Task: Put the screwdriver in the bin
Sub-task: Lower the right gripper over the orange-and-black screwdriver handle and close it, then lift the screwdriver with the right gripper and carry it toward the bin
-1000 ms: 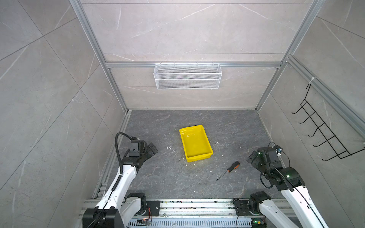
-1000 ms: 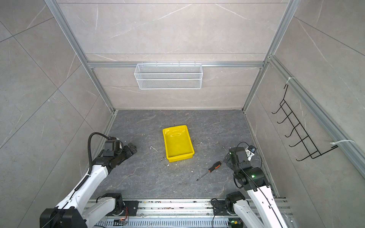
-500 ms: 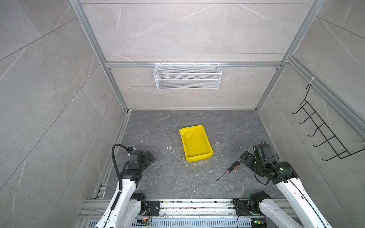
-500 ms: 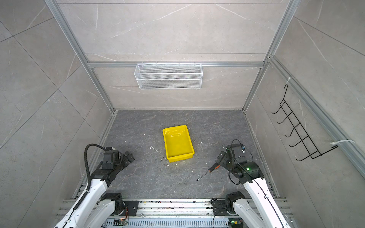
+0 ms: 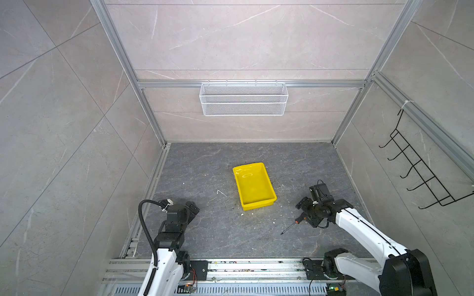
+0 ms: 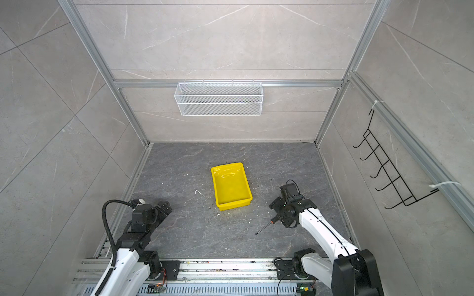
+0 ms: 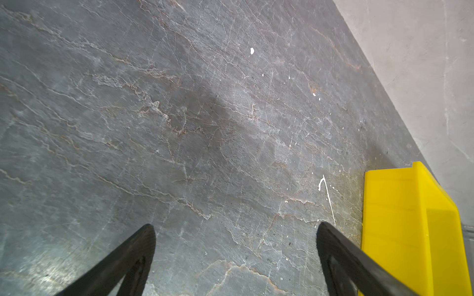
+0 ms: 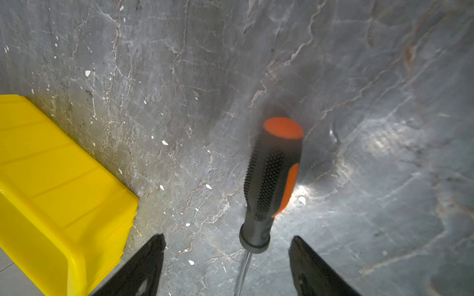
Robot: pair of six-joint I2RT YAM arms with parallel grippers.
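While the right gripper (image 8: 227,239) is hovering low with its jaws spread and clasping nothing, the screwdriver (image 8: 272,179) is lying flat on the grey stone floor (image 8: 384,77), its thin shaft passing between those jaws, its black-and-orange handle pointing ahead of them. The yellow bin (image 8: 59,184) is sitting off to one side of that claw, apart from the tool. The left gripper (image 7: 236,226) is likewise gaping, empty.

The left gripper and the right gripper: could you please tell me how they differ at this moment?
The right gripper has the screwdriver between its jaws, untouched; the left gripper has only bare floor between its own. In both top views the right gripper sits right of the bin, the left gripper left of it. Both are open and grip nothing.
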